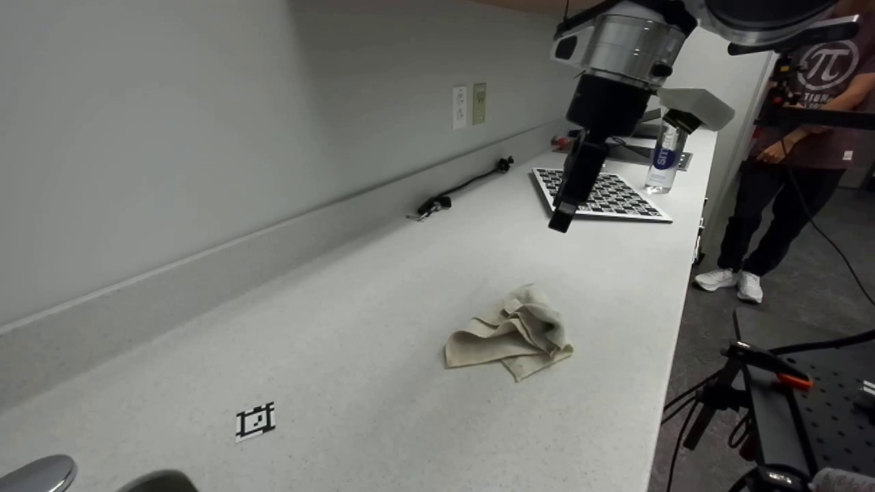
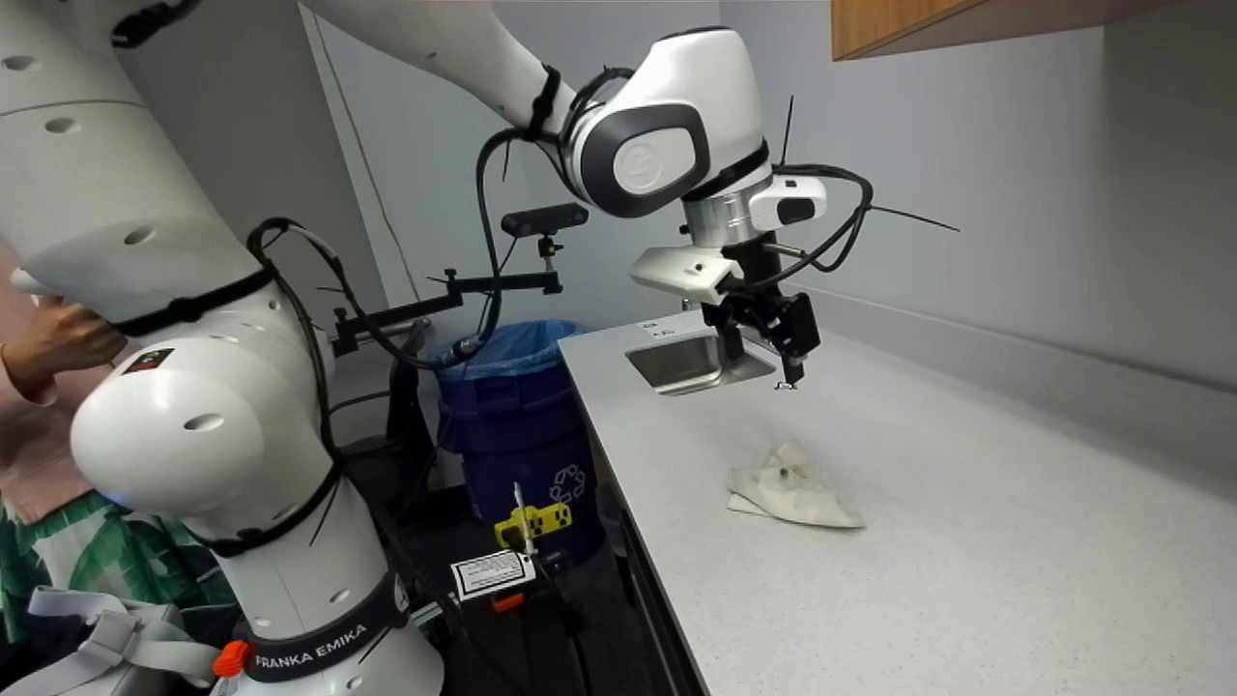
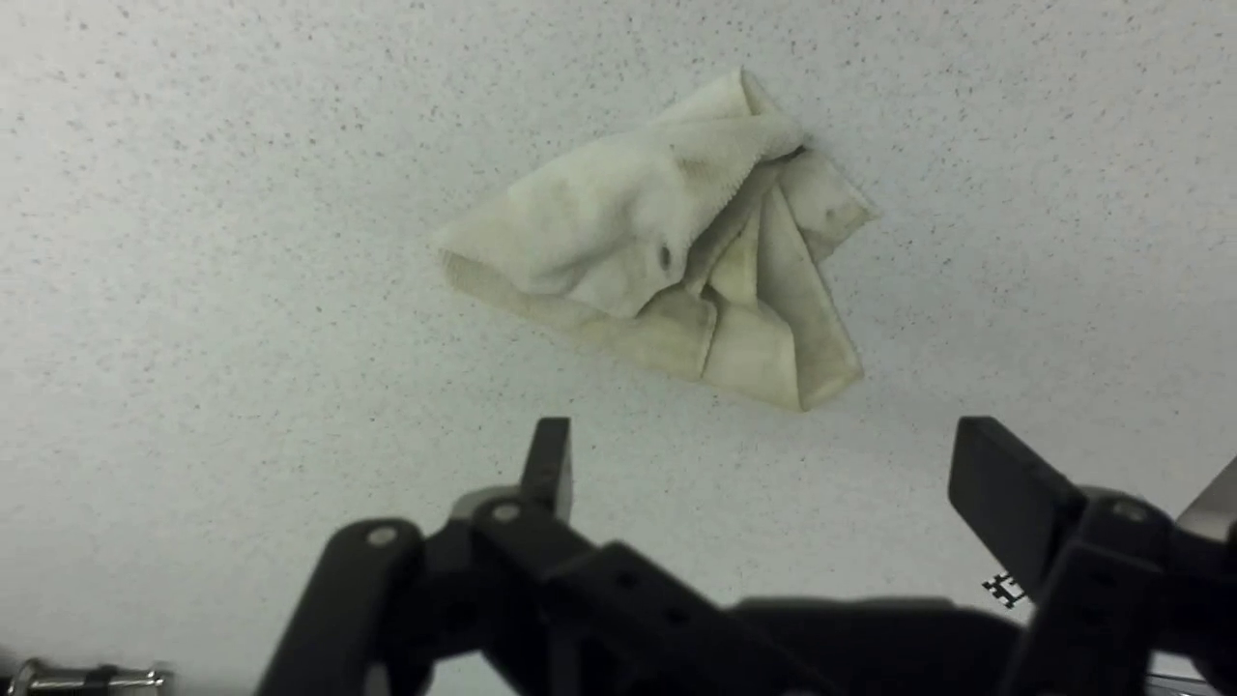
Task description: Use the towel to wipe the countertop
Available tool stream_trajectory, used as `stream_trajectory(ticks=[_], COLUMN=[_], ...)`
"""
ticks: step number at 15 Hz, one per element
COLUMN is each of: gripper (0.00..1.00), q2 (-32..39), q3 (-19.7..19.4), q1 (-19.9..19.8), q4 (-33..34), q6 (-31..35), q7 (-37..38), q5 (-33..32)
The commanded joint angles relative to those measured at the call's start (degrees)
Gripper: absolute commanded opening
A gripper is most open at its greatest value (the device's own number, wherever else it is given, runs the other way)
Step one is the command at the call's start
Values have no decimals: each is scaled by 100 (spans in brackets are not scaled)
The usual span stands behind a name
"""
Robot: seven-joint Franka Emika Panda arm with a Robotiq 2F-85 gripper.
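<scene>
A crumpled beige towel (image 1: 509, 335) lies on the light speckled countertop (image 1: 342, 396). It also shows in an exterior view (image 2: 794, 493) and in the wrist view (image 3: 618, 222), with folds on top and a small dark spot. My black gripper (image 3: 763, 425) is open, its two fingers wide apart with nothing between them. The gripper hangs above the countertop, apart from the towel, in both exterior views (image 1: 562, 216) (image 2: 765, 363). In the wrist view the towel lies beyond the fingertips. The countertop also shows in an exterior view (image 2: 986, 561).
A checkered board (image 1: 618, 198), a water bottle (image 1: 662, 160) and a black cable (image 1: 472, 183) lie toward one end. A sink (image 2: 676, 365) and a faucet (image 1: 41, 475) are at the opposite end. A wall runs behind; a wooden cabinet (image 2: 908, 21) hangs above.
</scene>
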Motion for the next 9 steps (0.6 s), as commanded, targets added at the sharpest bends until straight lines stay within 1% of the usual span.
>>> stream_trajectory(ticks=[1, 9], gripper=[100, 100], q2=[-66, -181], q3=[-174, -194], q1=[162, 176], q4=[-36, -134], q6=[-6, -15], q7=[53, 64], q5=[-66, -76])
